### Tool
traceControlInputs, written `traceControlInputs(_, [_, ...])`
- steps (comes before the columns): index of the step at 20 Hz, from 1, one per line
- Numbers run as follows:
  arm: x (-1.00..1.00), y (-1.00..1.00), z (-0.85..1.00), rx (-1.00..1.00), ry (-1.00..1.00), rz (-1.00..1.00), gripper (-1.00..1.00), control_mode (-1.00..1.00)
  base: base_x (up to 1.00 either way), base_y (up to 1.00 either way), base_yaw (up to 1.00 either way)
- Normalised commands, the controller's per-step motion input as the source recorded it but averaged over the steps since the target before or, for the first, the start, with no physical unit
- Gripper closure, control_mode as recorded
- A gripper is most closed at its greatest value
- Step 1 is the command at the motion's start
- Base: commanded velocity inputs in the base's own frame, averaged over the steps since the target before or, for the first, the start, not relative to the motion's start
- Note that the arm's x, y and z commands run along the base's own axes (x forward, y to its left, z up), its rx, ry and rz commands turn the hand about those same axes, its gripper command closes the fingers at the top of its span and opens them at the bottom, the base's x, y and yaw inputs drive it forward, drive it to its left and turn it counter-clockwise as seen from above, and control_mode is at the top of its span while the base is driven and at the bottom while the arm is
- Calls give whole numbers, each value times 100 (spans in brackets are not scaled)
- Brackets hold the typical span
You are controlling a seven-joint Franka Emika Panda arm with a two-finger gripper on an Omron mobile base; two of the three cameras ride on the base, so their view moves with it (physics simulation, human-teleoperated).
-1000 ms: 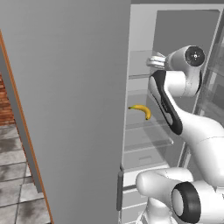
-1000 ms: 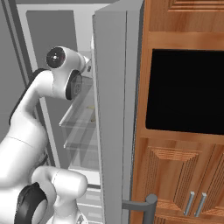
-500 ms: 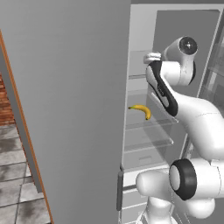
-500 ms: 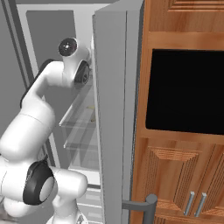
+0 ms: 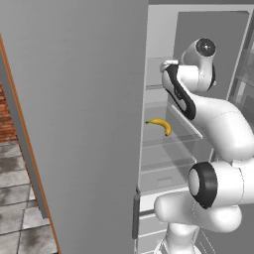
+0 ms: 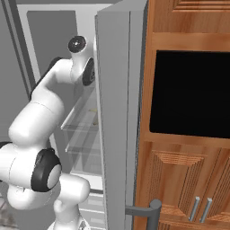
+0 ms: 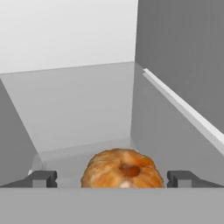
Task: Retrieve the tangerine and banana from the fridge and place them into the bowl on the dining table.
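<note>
Hand view: the gripper point(image 7: 112, 178) stands with its fingers apart, one tip on each side of the tangerine point(image 7: 121, 169), which rests on a glass shelf point(image 7: 83, 118) near that shelf's front edge; contact cannot be told. Left base view: the arm reaches into the open fridge point(image 5: 163, 30), and the banana point(image 5: 160, 125) lies on a lower shelf.

We see the arm point(image 5: 208, 114) reaching into the open fridge point(image 5: 163, 30) between its two doors. The banana point(image 5: 160, 125) lies on a shelf below the wrist. The tangerine point(image 7: 122, 169) sits between the spread jaws, on a shelf.
</note>
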Motion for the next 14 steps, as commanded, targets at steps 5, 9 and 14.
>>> traceControlInputs(5, [34, -9, -18, 0, 0, 0, -100, -100, 0, 0, 0])
traceControlInputs(9, [39, -6, -1, 0, 0, 0, -100, -100, 0, 0, 0])
traceControlInputs(14, [13, -9, -10, 0, 0, 0, -100, -100, 0, 0, 0])
